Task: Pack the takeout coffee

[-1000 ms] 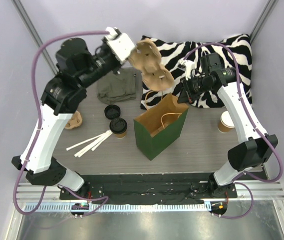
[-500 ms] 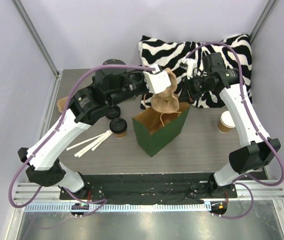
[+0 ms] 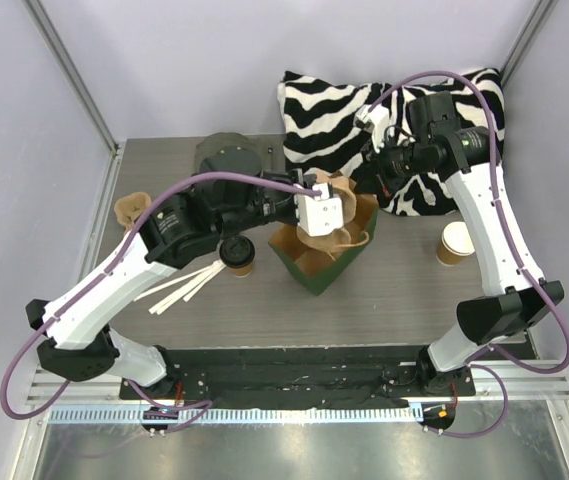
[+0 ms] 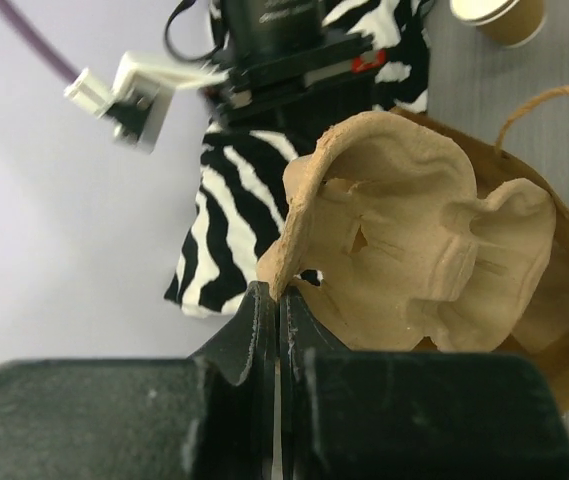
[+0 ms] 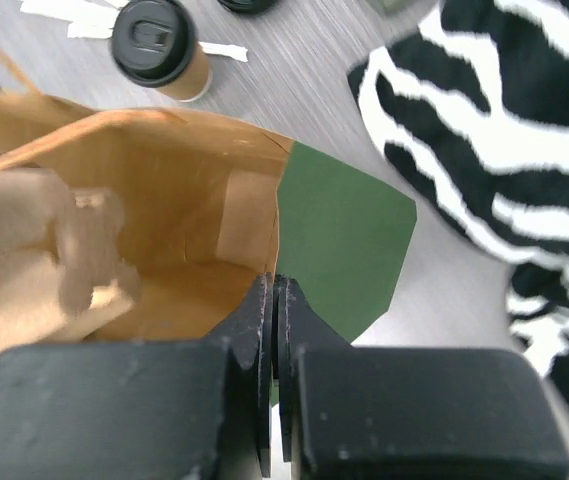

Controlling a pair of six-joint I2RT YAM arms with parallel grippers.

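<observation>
The takeout coffee point(image 3: 236, 255), a tan cup with a black lid, stands on the table left of the green bag point(image 3: 316, 275); it also shows in the right wrist view point(image 5: 159, 45). My left gripper point(image 3: 332, 200) is shut on the edge of a tan pulp cup tray point(image 4: 414, 250) and holds it in the bag's open mouth. In its wrist view the left gripper point(image 4: 279, 295) pinches the tray's rim. My right gripper point(image 3: 364, 187) is shut on the bag's rim and holds it open; it also shows in its wrist view point(image 5: 276, 285).
A lidless tan cup point(image 3: 454, 243) stands at the right. A zebra cushion point(image 3: 434, 110) lies at the back right. A second pulp tray point(image 3: 132, 207) sits at the left, white strips point(image 3: 179, 285) lie at the front left, and a dark green cloth point(image 3: 226, 155) lies at the back.
My left arm has swung right and down, carrying the pulp tray from above the back of the table into the bag's mouth. The right gripper kept hold of the bag's rim.
</observation>
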